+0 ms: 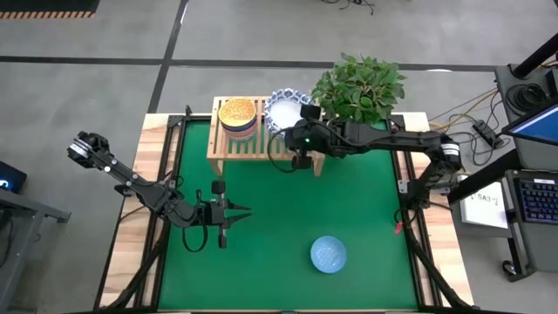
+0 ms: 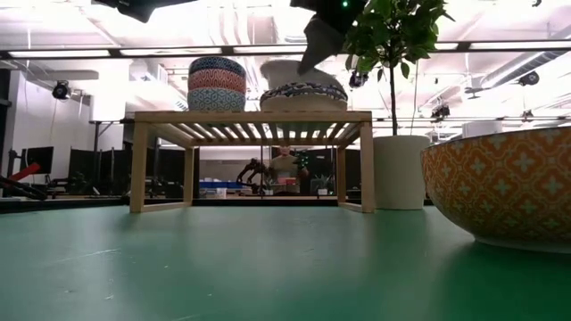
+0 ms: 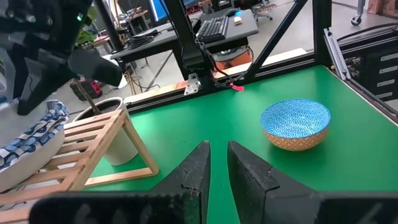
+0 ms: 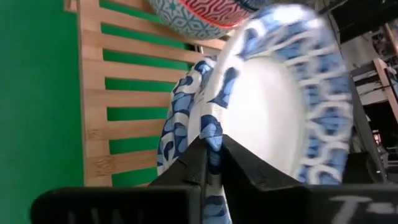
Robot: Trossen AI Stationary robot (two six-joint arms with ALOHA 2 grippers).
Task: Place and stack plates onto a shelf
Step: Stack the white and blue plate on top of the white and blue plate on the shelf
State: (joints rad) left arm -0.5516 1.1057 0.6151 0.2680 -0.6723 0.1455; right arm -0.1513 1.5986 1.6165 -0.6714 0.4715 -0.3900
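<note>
The light-wood shelf (image 1: 228, 144) stands at the table's far side. On its top sit a stack of small bowls (image 1: 237, 116), orange uppermost, and to their right white plates with blue patterned rims (image 1: 283, 105). My right gripper (image 4: 212, 160) is over the shelf's right end, shut on the uppermost white plate (image 4: 273, 93). My left gripper (image 1: 237, 212) hovers over the green mat at the left, fingers a narrow gap apart, nothing between them. A bowl, blue-patterned inside and orange outside (image 1: 329, 254), rests on its base near the front. My right gripper pinches the white plate's blue patterned rim (image 4: 210, 132) between its two fingers. It comes slanting down from the table's right side. The plate is tilted, held rim raised, over another blue-rimmed plate (image 4: 177, 127) lying on the shelf's slats.
A leafy plant in a white pot (image 2: 400, 169) stands just right of the shelf, close behind my right arm. Black frame rails run along the table's sides. The green mat (image 1: 279, 218) between the shelf and the blue bowl is bare.
</note>
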